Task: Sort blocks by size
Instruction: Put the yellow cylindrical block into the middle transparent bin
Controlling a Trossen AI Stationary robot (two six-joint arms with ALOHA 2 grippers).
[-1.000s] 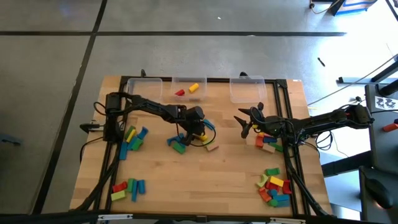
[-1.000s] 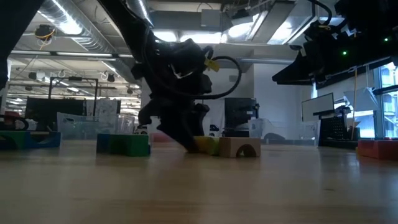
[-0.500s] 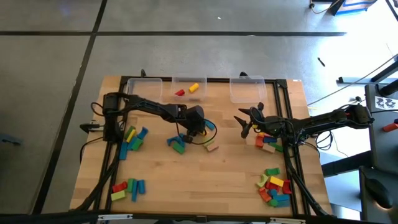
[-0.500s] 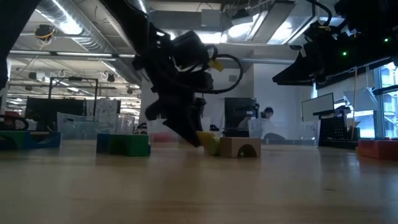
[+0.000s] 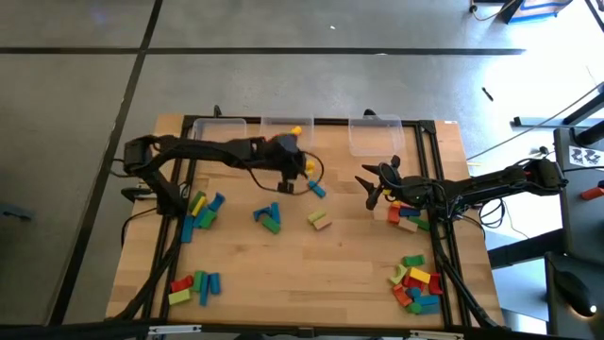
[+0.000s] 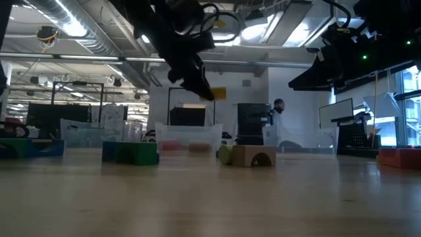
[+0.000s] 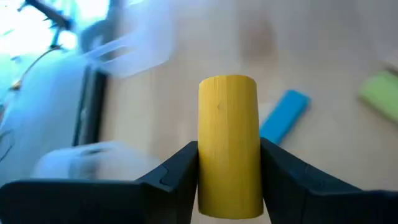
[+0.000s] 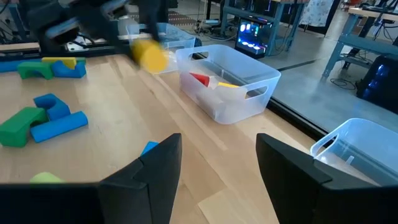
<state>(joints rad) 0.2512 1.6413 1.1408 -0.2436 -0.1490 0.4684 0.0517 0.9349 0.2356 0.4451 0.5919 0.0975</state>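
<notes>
The left gripper [image 7: 228, 180] pinches a yellow cylinder [image 7: 228, 144] between its 2 fingers [image 7: 175, 177], held in the air above the table [image 5: 283, 274] just in front of the middle clear bin [image 5: 288, 126]. Below it on the wood lie a blue block [image 7: 284, 116] and a green block [image 7: 380, 93]. The right gripper [image 5: 370, 190] hovers over the table's right side with its fingers [image 8: 149, 168] spread and nothing between them, near a cluster of blocks [image 5: 404, 215]. More block piles [image 5: 416, 281] sit along both table edges.
</notes>
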